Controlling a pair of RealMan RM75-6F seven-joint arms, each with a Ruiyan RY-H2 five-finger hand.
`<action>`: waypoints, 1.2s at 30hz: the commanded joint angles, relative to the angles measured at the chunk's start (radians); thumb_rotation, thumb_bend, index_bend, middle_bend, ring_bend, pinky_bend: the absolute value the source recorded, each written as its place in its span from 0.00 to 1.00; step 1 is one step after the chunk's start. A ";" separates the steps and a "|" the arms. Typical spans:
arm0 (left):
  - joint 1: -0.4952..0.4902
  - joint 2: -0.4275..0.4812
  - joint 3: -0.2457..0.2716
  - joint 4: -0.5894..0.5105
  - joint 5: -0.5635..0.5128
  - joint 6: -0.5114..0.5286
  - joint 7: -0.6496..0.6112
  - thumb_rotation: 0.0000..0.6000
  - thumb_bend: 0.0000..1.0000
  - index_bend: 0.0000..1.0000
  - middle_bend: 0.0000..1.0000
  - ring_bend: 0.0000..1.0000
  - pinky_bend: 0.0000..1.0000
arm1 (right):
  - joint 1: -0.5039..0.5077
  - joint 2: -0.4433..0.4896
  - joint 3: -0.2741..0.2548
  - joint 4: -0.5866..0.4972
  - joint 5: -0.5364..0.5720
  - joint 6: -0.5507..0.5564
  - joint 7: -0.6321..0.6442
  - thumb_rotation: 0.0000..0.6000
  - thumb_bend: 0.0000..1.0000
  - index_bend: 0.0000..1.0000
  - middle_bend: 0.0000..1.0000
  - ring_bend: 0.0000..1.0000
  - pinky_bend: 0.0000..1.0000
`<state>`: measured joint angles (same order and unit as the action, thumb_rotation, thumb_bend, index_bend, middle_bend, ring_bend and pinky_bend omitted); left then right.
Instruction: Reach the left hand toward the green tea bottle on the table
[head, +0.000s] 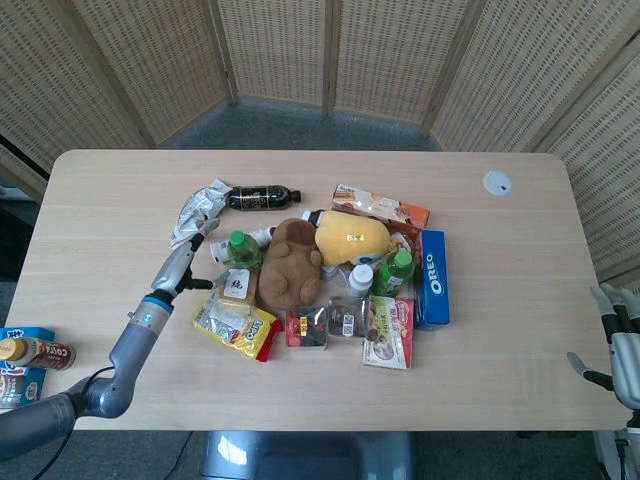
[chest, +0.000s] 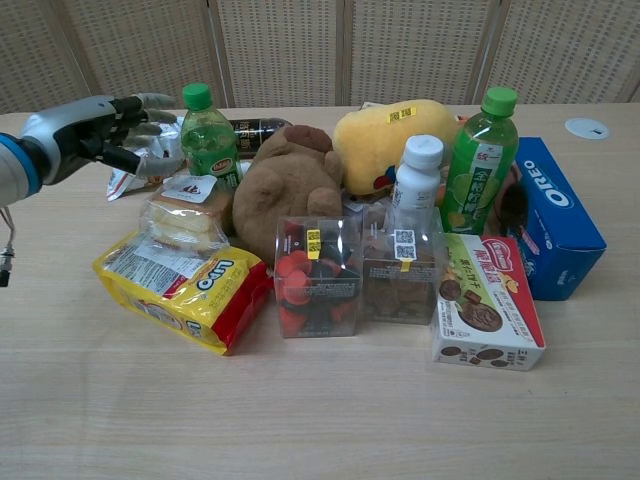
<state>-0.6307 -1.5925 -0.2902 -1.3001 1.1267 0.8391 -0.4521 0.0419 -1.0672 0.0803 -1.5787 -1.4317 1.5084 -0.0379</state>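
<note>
We see a light wood table, wicker screens behind; blue box reads OREO; left hand spread, empty, near bottle.

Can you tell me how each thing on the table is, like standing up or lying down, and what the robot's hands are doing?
green tea bottle: upright, capped, not held.
left hand: fingers spread, beside that bottle, holding nothing.
right hand: open, off the table's right edge.
tall green bottle: upright, capped.
white bottle: upright, capped.
dark bottle: lying flat.
Oreo box: lying flat.
brown plush: slumped in the pile.
</note>
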 joint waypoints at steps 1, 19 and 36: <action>-0.029 -0.054 -0.016 0.054 0.006 -0.030 -0.052 1.00 0.34 0.00 0.08 0.08 0.00 | -0.005 0.005 0.001 -0.002 0.002 0.004 0.002 0.98 0.20 0.00 0.02 0.00 0.00; -0.107 -0.261 -0.098 0.315 0.012 -0.029 -0.232 1.00 0.54 0.42 0.51 0.57 0.42 | -0.034 0.032 0.002 -0.023 0.012 0.024 0.000 0.98 0.20 0.00 0.02 0.00 0.00; -0.001 -0.024 -0.128 -0.009 0.030 0.083 -0.206 1.00 0.50 0.46 0.56 0.64 0.49 | -0.008 0.007 0.008 -0.010 0.003 -0.014 0.001 0.98 0.20 0.00 0.02 0.00 0.00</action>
<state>-0.6725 -1.7004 -0.4108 -1.2046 1.1626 0.8912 -0.6951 0.0332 -1.0587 0.0884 -1.5902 -1.4282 1.4952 -0.0375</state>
